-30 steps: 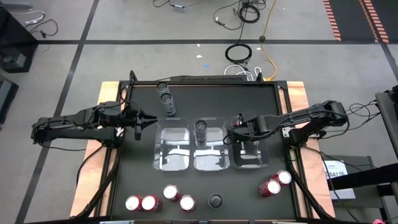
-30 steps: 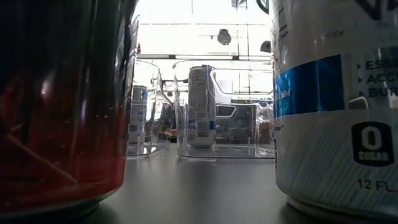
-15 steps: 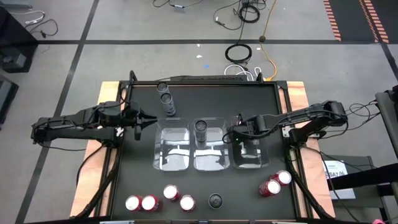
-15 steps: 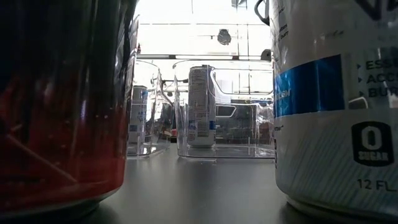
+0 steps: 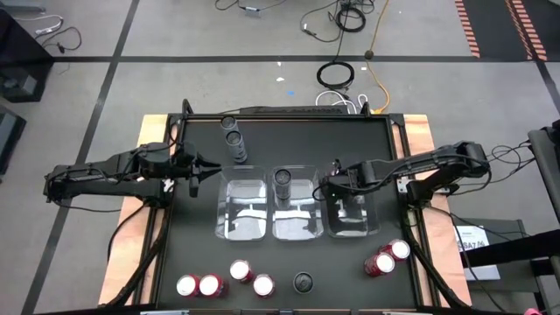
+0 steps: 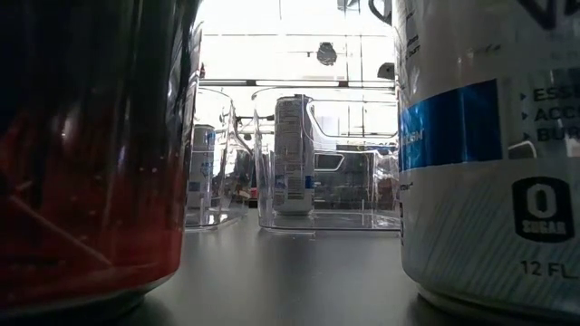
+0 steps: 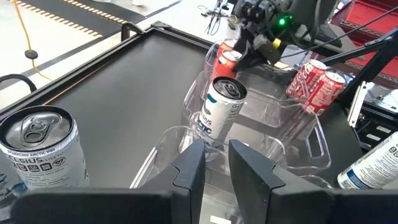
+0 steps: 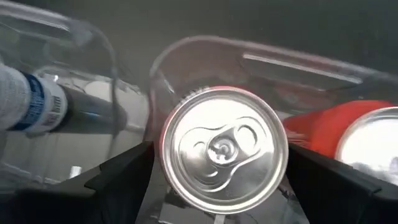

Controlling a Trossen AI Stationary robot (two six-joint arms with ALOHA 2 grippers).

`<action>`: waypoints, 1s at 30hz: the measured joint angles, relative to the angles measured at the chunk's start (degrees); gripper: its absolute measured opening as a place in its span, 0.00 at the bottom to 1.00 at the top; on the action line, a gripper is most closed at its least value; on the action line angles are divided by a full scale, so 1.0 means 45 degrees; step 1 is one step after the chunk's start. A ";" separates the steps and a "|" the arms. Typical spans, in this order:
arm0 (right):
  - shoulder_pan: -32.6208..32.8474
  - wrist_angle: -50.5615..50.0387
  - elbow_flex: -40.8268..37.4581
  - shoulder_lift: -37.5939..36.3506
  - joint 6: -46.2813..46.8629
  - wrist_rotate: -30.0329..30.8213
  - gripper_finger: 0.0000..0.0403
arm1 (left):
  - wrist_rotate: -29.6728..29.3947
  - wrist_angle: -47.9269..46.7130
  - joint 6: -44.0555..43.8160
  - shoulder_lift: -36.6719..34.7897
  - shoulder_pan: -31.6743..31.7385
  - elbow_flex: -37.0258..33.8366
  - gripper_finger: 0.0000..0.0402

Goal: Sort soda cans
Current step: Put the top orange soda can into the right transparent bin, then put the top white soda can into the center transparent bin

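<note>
My right gripper (image 5: pixel 335 182) is open around a red soda can (image 8: pixel 222 149) in the far left corner of the right clear bin (image 5: pixel 372 229). That can also shows in the left wrist view (image 7: pixel 227 59). My left gripper (image 5: pixel 199 169) waits at the table's left, nearly closed and empty, its fingers (image 7: pixel 189 165) pointing at the bins. A white can with a grey top (image 5: pixel 283 178) stands upright in the middle bin (image 5: pixel 294 234). Two grey-topped cans (image 5: pixel 233 136) stand at the far left. Several red cans (image 5: pixel 210 285) and one dark-topped can (image 5: pixel 303 282) stand near the front edge. My right gripper is open around the red can's side wall just below its silver top (image 8: pixel 163 146), one finger (image 8: pixel 124 177) on either side. The fingers come from above and point down. The can stands upright, its top facing up at the wrist camera, in the right bin.
The left bin (image 5: pixel 242 210) stands beside the middle one. Two red cans (image 5: pixel 390 256) stand at the front right; another red can (image 8: pixel 364 140) shows beside the one between my right gripper's fingers through the clear wall. In the low view a red can (image 6: pixel 91 154) and a white can (image 6: pixel 489 154) stand close to the camera.
</note>
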 joint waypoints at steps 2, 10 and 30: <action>0.0000 -0.0465 0.0399 -0.0005 -0.0014 0.0274 0.86 | 0.0000 0.0001 0.0000 0.0000 -0.0001 0.0000 0.20; 0.0007 -0.2776 0.2531 -0.0010 0.0031 0.0590 0.86 | 0.0000 0.0000 0.0002 0.0000 0.0000 0.0000 0.20; 0.3538 -0.6208 0.5527 -0.0013 0.4588 -0.0156 0.86 | 0.0000 0.0000 0.0000 0.0000 -0.0001 0.0000 0.20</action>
